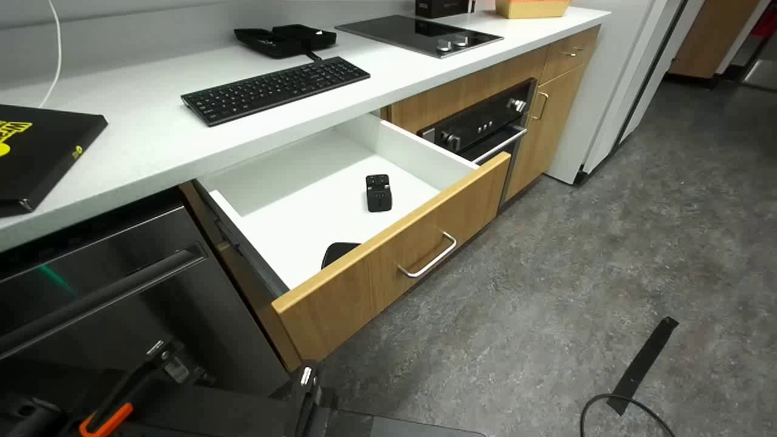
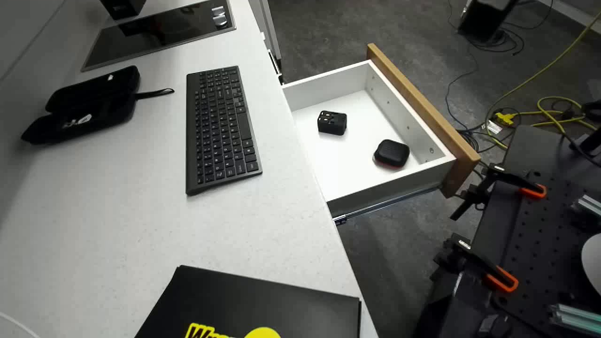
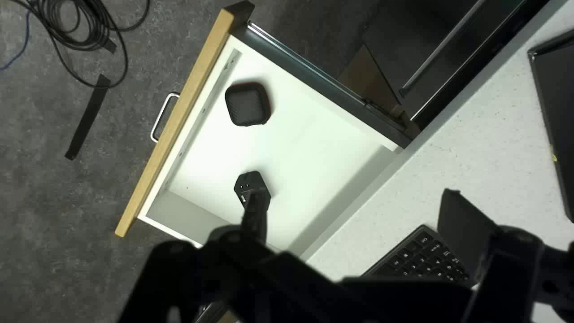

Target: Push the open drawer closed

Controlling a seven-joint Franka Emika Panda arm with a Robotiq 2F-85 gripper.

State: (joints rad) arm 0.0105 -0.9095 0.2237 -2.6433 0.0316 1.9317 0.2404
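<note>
From beneath the white countertop [image 3: 484, 148], the wood-fronted drawer [image 3: 179, 117] is jutting left past my wide-spread pincer [image 3: 353, 197] in the wrist view.

The flat black box [image 2: 270, 300] apparently reads "Wr…" in yellow.

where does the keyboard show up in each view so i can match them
In an exterior view: keyboard upper left of centre.
In an exterior view: keyboard left of centre.
Wrist view: keyboard lower right, partly hidden by the gripper.
Shared landmark: the open drawer, in all three.
</note>
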